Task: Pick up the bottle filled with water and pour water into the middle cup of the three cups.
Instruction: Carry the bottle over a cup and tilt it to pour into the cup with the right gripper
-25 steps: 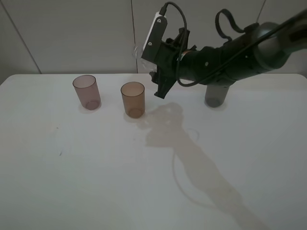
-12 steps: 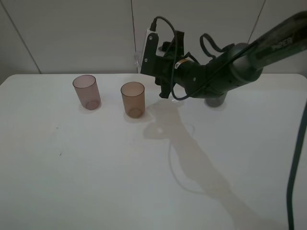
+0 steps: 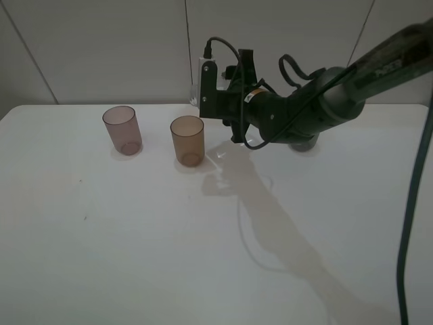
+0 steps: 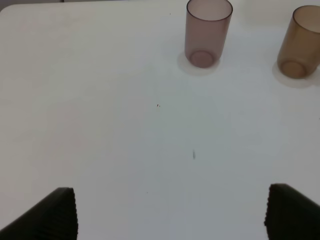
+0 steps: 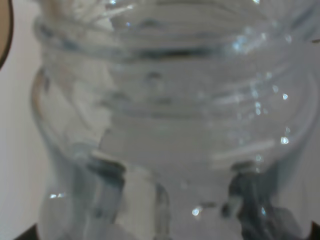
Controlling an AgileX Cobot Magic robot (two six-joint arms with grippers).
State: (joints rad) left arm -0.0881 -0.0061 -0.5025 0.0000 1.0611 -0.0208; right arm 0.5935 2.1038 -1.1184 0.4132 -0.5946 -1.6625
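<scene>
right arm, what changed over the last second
The right gripper, holding the bottle, came down lower beside the amber cup while its wrist rolled over, and the arm behind it dropped too. Nothing was picked up or let go. The pink cup, the amber cup and the grey cup stayed where they were.

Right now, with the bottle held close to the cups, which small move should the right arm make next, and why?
Probably shift the right end effector a little toward the middle cup before tilting. The bottle looks gripped, yet its mouth seems to sit beside the cup's rim, not above the opening, and the cup looks empty.
</scene>
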